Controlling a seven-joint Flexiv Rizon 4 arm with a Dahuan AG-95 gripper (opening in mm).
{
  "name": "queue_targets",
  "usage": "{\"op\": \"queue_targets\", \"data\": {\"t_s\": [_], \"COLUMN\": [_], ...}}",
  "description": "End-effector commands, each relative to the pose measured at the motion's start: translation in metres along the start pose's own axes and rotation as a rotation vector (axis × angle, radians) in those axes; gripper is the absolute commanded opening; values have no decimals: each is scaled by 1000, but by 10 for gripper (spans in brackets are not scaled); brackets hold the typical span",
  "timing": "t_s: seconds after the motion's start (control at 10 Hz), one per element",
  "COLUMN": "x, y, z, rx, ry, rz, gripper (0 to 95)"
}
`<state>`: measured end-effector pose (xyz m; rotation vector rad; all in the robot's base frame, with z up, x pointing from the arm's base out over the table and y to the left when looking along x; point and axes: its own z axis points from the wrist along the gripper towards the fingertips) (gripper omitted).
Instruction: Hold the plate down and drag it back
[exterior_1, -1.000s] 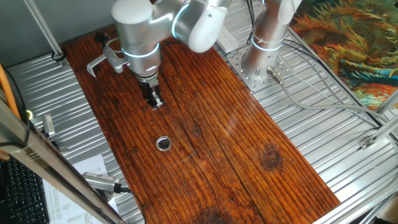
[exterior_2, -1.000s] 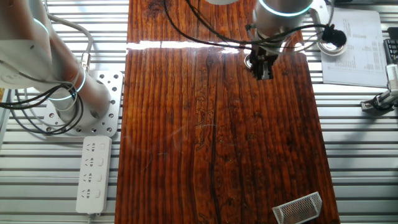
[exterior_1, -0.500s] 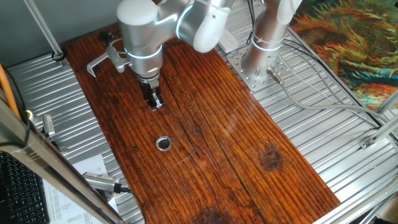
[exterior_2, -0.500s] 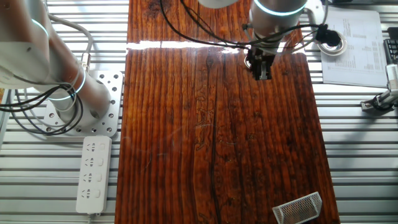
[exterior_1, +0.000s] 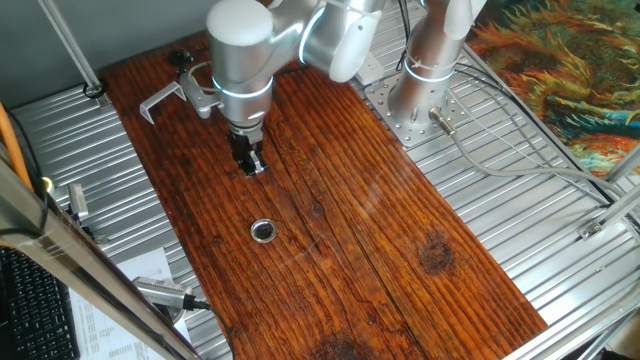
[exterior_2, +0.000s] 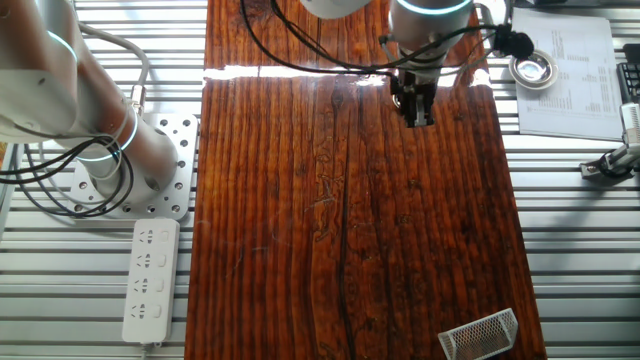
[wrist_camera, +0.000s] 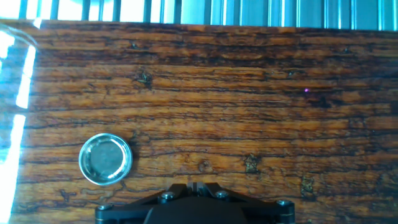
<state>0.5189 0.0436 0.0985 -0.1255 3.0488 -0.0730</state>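
The wooden board (exterior_1: 330, 230), dark red-brown and strongly grained, runs the length of the ribbed metal bench (exterior_1: 520, 200) and takes up most of each view; a bright glare band crosses its far end in the other fixed view. The silver arm (exterior_1: 240, 60) leans over the board's far end in the one fixed view, and its upper links are cut off by the top edge there. A second arm's base (exterior_2: 110, 150) stands on the bench off the board's long edge, with a white power strip (exterior_2: 150, 280) beside it. Printed paper (exterior_2: 565, 70) lies off the opposite long edge, and a small mesh holder (exterior_2: 480, 335) sits at the board's near corner in the other fixed view. The gripper (exterior_1: 251, 165) points straight down with its tips well above the wood, away from the board's edges; its fingers look drawn together, with no gap seen between them, though the hand view cuts them off at the bottom edge. The plate (exterior_1: 263, 231) lies flat on the wood, apart from the gripper, between it and the board's near end in the one fixed view. In the hand view the plate (wrist_camera: 106, 159) sits left of the fingers, untouched.
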Motion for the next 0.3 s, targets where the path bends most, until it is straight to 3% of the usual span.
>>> {"op": "queue_targets", "data": {"t_s": [0.1, 0.3], "x": [0, 0], "y": [0, 0], "z": [-1, -1], "rx": [-12, -13], "ry": [1, 1], "rz": [2, 0], "gripper": [0, 0]}}
